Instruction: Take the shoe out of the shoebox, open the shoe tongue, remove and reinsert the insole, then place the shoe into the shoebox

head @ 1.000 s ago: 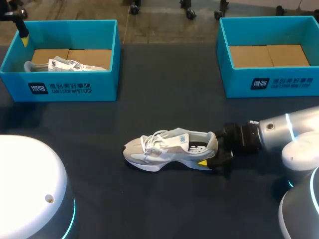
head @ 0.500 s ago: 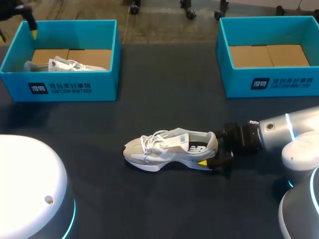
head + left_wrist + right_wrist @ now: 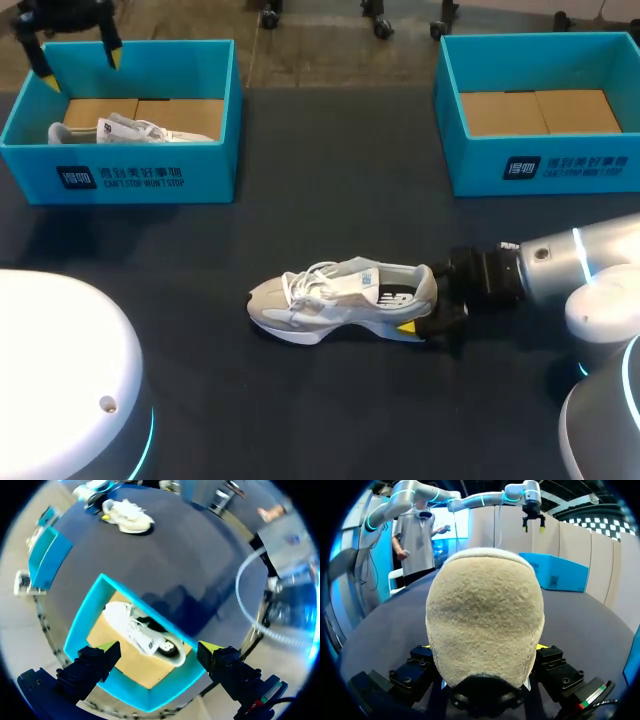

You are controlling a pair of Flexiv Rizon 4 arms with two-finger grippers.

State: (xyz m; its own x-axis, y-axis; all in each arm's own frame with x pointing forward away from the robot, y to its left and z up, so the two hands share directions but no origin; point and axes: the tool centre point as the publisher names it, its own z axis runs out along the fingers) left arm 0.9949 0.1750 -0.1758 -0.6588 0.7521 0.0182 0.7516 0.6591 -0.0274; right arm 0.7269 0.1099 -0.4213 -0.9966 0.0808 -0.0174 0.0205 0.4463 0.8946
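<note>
A grey and white shoe point(image 3: 335, 293) stands on its sole on the dark table, toe to the left. My right gripper point(image 3: 428, 305) is shut on its heel; in the right wrist view the beige heel point(image 3: 485, 620) fills the space between the fingers. A second white shoe point(image 3: 130, 130) lies in the left blue shoebox point(image 3: 130, 180). My left gripper point(image 3: 70, 50) hangs open high above that box's back edge. In the left wrist view the boxed shoe point(image 3: 142, 632) shows far below between the spread fingers point(image 3: 107, 649).
An empty blue shoebox point(image 3: 540, 170) with a cardboard floor stands at the back right. Bare dark table lies between the two boxes and in front of the shoe. My arms' white bases fill the near left and near right corners.
My left gripper has turned and shifted right above the left box, so both yellow tips now show. The right arm and the shoe on the table have not moved.
</note>
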